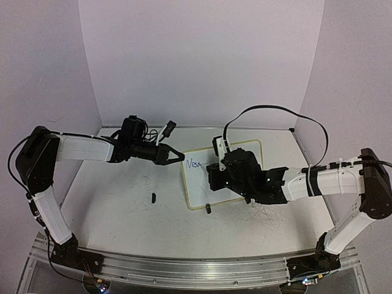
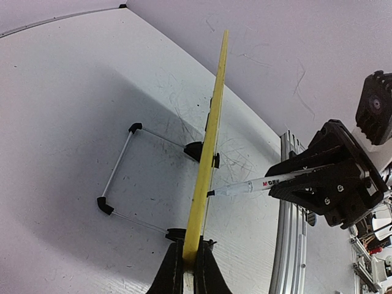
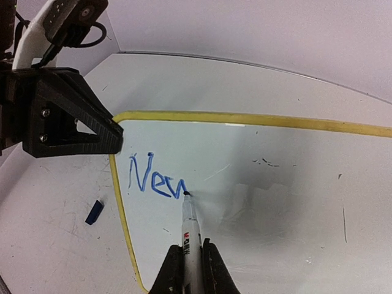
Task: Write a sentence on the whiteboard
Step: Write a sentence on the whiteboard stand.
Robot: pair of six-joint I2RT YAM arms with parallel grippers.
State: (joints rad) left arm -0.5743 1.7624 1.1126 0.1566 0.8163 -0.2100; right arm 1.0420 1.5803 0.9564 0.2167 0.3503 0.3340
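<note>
The whiteboard [image 1: 199, 190] stands tilted at mid-table, cream-yellow framed. My left gripper [image 1: 179, 157] is shut on its upper left frame edge; in the left wrist view the fingers [image 2: 173, 269] pinch the yellow frame [image 2: 211, 135] seen edge-on. My right gripper [image 3: 191, 246] is shut on a white marker [image 3: 190, 220]. The marker's tip touches the board [image 3: 275, 184] at the end of the blue word "New" [image 3: 153, 177], all of the sentence that shows. From above, the right gripper [image 1: 214, 174] hovers over the board just right of that word [image 1: 194, 164].
A small blue marker cap [image 3: 93, 212] lies on the table left of the board, dark from above [image 1: 153, 197]. A wire stand [image 2: 119, 165] props the board from behind. The aluminium rail [image 2: 288, 233] runs along the near edge. Grey scribbles mark the table.
</note>
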